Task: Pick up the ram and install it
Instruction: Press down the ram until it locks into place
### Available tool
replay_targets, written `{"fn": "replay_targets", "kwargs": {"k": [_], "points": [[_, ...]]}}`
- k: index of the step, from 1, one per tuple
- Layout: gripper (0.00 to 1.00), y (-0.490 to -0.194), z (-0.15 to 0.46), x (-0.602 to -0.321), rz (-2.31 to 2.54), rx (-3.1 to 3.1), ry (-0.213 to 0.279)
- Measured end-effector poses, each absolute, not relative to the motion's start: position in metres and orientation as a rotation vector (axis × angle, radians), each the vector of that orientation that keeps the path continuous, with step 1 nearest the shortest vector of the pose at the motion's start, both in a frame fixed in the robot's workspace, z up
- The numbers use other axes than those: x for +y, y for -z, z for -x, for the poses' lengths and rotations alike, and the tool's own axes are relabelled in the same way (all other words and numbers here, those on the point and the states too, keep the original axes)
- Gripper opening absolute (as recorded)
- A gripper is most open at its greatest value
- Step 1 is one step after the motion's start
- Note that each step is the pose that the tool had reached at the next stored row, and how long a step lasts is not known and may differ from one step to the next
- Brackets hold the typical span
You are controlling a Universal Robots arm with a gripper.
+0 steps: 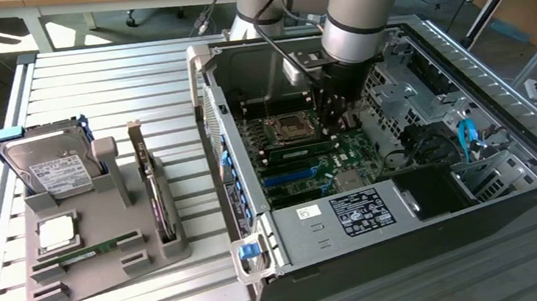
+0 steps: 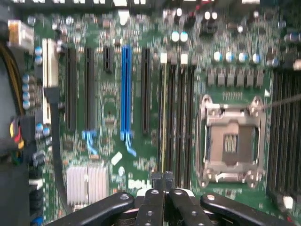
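A ram (image 1: 300, 149) stick, green and thin, stands edge-up in a memory slot on the motherboard (image 1: 347, 150) inside the open computer case. In the wrist view the ram (image 2: 163, 117) is a narrow yellow-green line along the slot. My gripper (image 1: 333, 128) reaches down into the case at the end of that stick toward the exterior view's right. Its fingers are shut, and the gripper (image 2: 163, 178) tips meet right over the stick's end. They do not pinch it; whether they rest on it I cannot tell. A second green stick (image 1: 91, 251) lies in the grey tray (image 1: 160, 257) outside the case.
The tray also holds a hard drive (image 1: 49, 171), a silver processor chip (image 1: 57, 231) and a dark expansion card (image 1: 155, 198). The processor socket (image 2: 230, 141) sits beside the memory slots. A grey power supply (image 1: 363, 211) and the case walls (image 1: 211, 112) hem in the motherboard.
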State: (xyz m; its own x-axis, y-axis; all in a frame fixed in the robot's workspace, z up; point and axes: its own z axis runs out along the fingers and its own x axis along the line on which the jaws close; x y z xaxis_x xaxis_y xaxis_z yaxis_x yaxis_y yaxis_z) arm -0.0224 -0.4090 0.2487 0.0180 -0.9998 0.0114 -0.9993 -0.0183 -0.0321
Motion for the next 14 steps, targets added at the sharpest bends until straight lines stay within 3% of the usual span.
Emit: {"fn": "replay_targets", "kwargs": {"k": [8,14], "points": [[0.11,-0.245,0.062,-0.408,2.225,2.185,0.063],[0.11,-0.227,0.062,-0.408,2.226,2.186,0.064]]}}
